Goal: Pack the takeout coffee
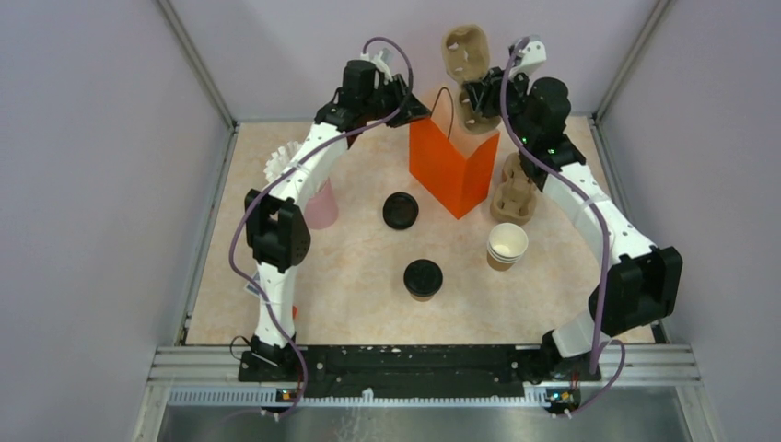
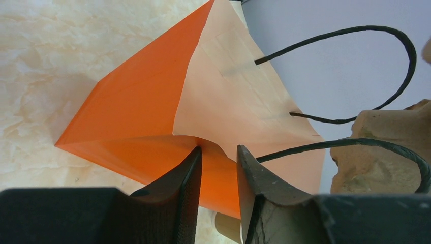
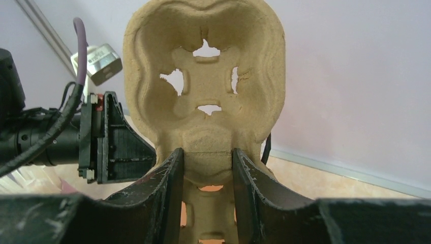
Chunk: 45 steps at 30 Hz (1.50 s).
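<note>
Right jaws clamp the pulp carrier (image 3: 203,76) over the orange bag (image 1: 448,166); left jaws, apart, seemingly straddle its rim. The takeout coffee (image 1: 423,277), far from both, sits unpacked.

Your bag (image 1: 453,166) stands at the back middle of the worktop (image 1: 350,304). Just in front of it, slightly left, lies a loose lid (image 1: 401,211), and nearer you sits the takeout coffee (image 1: 423,278). To its right is a stack of cups (image 1: 507,246), with a spare carrier (image 1: 514,193) behind them beside the bag. Above the bag, a lifted carrier (image 3: 203,91) sits between your right fingers (image 3: 170,178).
</note>
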Motion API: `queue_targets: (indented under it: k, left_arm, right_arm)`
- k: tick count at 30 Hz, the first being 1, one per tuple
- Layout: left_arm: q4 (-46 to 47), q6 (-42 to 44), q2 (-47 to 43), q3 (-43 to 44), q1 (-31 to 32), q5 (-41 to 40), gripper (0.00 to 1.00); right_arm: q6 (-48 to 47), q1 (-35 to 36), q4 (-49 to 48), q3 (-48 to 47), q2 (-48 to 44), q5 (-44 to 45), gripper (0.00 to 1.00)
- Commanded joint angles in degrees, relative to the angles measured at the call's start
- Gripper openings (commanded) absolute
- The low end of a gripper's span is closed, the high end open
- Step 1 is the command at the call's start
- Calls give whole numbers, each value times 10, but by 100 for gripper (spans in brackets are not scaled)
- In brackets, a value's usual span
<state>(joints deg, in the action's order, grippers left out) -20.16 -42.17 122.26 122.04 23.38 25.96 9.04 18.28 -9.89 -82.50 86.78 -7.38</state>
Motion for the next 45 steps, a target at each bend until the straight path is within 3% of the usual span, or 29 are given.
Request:
queue_targets:
  k: [1, 7, 11, 20, 28, 45]
  left_arm:
    - [16, 21, -39, -10, -5, 0, 37]
    - [29, 16, -50, -20, -12, 4, 39]
    - [46, -4, -60, -22, -19, 21, 49]
    - [39, 6, -96, -54, -27, -2, 57]
    - [20, 26, -99, -57, -40, -11, 59]
    - [21, 17, -90, -62, -47, -8, 60]
  right_arm:
    - [-40, 4, -5, -28, 4, -29, 22]
    - [-71, 4, -4, -8, 7, -27, 23]
    - [-60, 4, -13, 4, 15, -34, 23]
    - [-114, 6, 35, 22, 10, -53, 23]
    - [-144, 10, 145, -19, 30, -49, 23]
    - [-144, 22, 223, -116, 116, -23, 23]
